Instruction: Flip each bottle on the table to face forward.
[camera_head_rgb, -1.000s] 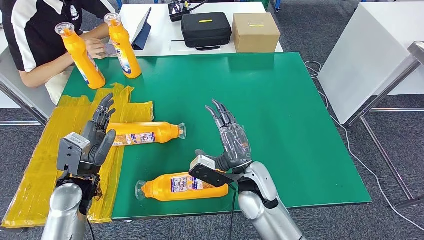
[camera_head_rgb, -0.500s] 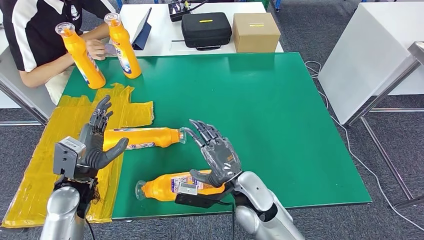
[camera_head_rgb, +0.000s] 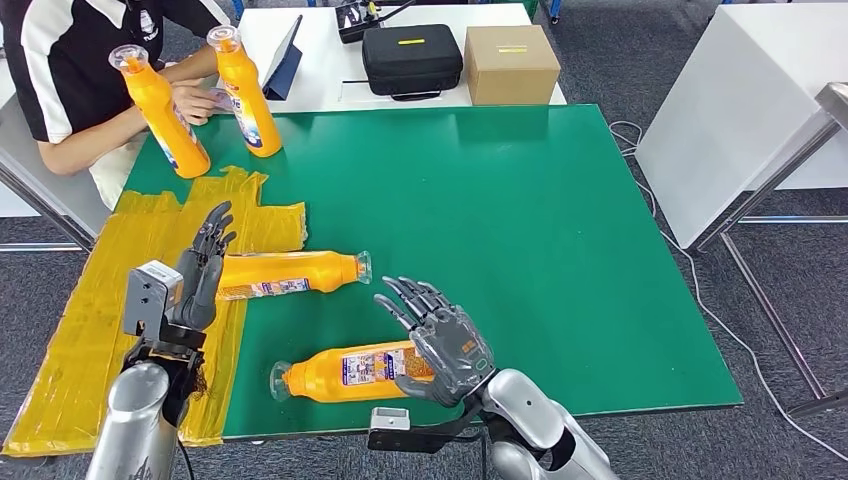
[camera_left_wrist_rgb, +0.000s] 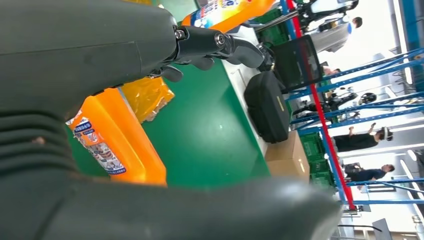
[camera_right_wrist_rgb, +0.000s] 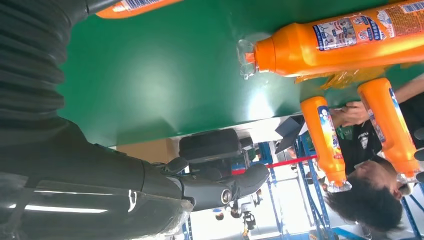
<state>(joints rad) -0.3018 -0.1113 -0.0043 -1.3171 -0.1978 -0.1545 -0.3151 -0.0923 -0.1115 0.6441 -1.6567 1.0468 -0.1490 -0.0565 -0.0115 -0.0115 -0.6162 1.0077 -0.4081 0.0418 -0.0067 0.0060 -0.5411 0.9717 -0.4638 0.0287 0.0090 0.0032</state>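
Note:
Two orange bottles lie on their sides on the green table (camera_head_rgb: 540, 220). The near bottle (camera_head_rgb: 340, 372) has its cap to the left and its label up. My right hand (camera_head_rgb: 440, 340) hovers palm-down over its base end with the fingers spread, gripping nothing. The far bottle (camera_head_rgb: 290, 272) has its cap to the right, and my left hand (camera_head_rgb: 200, 268) stands at its base end, fingers straight and apart. This bottle (camera_left_wrist_rgb: 117, 145) lies beside the palm in the left wrist view. Two more orange bottles (camera_head_rgb: 160, 112) (camera_head_rgb: 245, 90) stand upright at the back left.
A person sits at the back left with a hand (camera_head_rgb: 195, 100) between the upright bottles. Crinkled yellow sheeting (camera_head_rgb: 90, 300) covers the table's left side. Behind the table are a black case (camera_head_rgb: 412, 58), a cardboard box (camera_head_rgb: 511, 63) and a tablet (camera_head_rgb: 285, 50). A white table (camera_head_rgb: 740, 110) stands to the right.
My right hand has turned from upright to palm-down and sunk over the near bottle's base. My left hand has straightened at the far bottle's base, and that bottle has rolled a little.

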